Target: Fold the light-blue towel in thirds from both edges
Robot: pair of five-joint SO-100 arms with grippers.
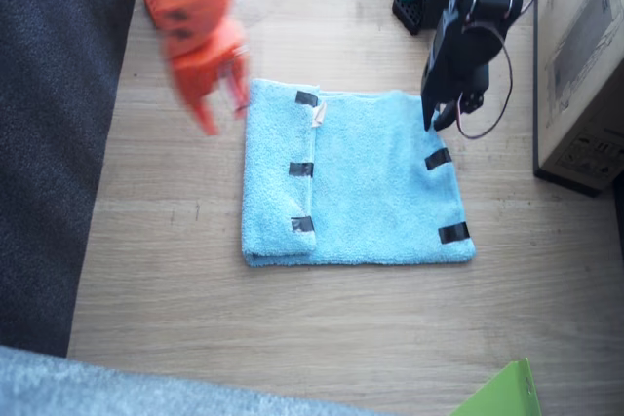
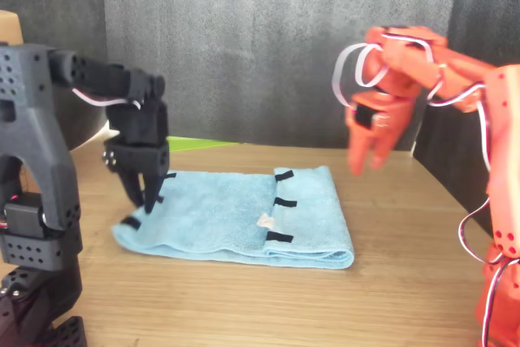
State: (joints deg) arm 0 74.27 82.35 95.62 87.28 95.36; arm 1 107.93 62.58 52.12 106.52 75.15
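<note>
Light-blue towel [image 1: 370,182], one edge folded, white tag [image 2: 265,220] clearest in front view

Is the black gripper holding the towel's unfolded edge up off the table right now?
No. In the front view the left gripper hovers over that edge, and the towel lies flat on the table.
</note>
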